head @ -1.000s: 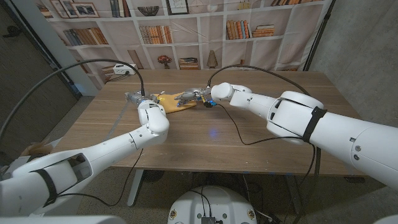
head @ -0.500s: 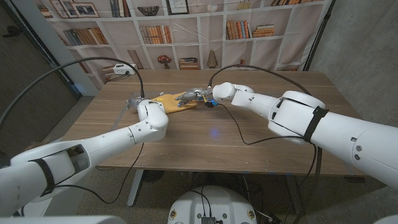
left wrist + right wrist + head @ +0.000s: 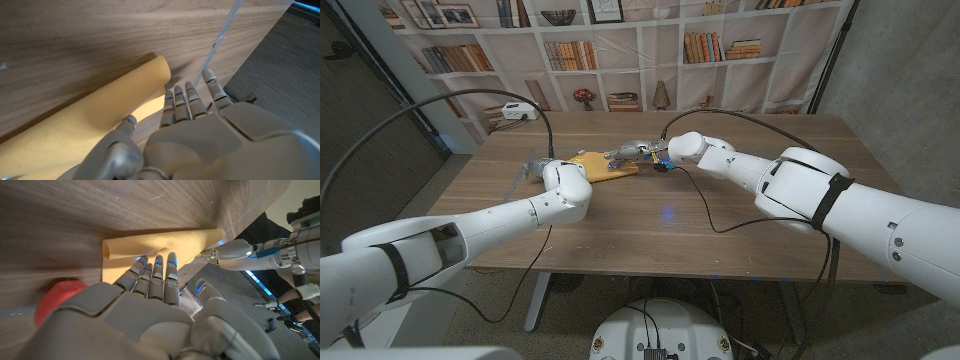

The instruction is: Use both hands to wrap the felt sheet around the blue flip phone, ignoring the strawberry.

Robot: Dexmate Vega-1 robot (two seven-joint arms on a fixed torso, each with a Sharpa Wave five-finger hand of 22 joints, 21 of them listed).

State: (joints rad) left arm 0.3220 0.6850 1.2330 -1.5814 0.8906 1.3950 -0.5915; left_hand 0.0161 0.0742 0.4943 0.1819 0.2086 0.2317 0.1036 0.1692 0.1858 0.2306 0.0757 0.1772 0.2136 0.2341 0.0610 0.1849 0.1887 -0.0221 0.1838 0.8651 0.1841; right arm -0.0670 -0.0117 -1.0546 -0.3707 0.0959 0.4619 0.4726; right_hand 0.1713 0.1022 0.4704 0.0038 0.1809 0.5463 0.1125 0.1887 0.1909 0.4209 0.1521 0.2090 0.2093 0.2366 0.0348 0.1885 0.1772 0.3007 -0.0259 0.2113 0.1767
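The yellow felt sheet (image 3: 603, 165) lies folded over at the table's far middle, its end rounded like a loose roll (image 3: 75, 127). The blue flip phone is hidden, and I cannot tell whether it lies under the felt. My left hand (image 3: 534, 164) is at the felt's left end, thumb and straight fingers (image 3: 186, 101) spread over its edge. My right hand (image 3: 631, 152) reaches in from the right, and its fingers (image 3: 156, 272) hover over the felt (image 3: 165, 242). The left hand (image 3: 234, 250) touches the felt's far corner. The red strawberry (image 3: 57, 299) sits beside my right hand.
A black cable (image 3: 715, 228) trails across the table (image 3: 650, 220) from my right arm. A strip of clear tape crosses the wood near my left hand. Behind the table stands a bookshelf backdrop (image 3: 620, 50).
My left forearm has swung lower and closer to the felt's left end. My right hand has shifted slightly right along the felt. The felt looks a little more bunched.
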